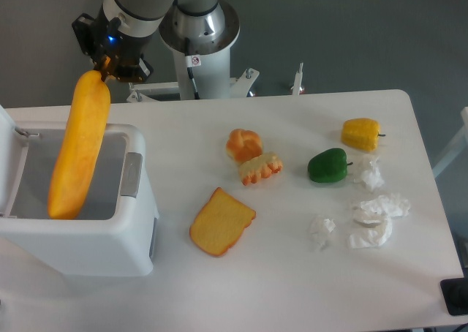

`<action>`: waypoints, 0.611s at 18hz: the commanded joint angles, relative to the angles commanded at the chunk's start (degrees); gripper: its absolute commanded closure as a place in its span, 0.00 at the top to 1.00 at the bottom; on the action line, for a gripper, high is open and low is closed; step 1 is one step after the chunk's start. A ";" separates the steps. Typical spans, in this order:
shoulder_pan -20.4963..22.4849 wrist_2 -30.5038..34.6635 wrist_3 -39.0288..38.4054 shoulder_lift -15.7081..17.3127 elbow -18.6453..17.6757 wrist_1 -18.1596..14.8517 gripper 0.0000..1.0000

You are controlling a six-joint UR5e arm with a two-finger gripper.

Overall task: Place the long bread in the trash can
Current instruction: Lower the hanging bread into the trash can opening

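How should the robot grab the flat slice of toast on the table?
The toast slice lies flat on the table, so a straight-down approach probably suits best, pinching across its two straight side edges near the middle. It has bare table all around it, so the fingers would likely have room on both sides.
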State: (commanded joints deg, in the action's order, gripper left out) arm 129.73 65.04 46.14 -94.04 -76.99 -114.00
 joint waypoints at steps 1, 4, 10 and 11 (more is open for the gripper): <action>0.00 -0.09 0.00 0.00 0.00 0.09 0.03; 0.09 -0.18 0.00 0.00 0.00 0.26 0.03; 0.09 -0.18 -1.06 -0.35 0.27 0.26 0.04; 0.09 -0.09 -1.06 -0.44 0.26 0.26 0.04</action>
State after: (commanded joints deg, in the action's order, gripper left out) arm 129.81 64.95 45.09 -94.48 -76.73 -113.73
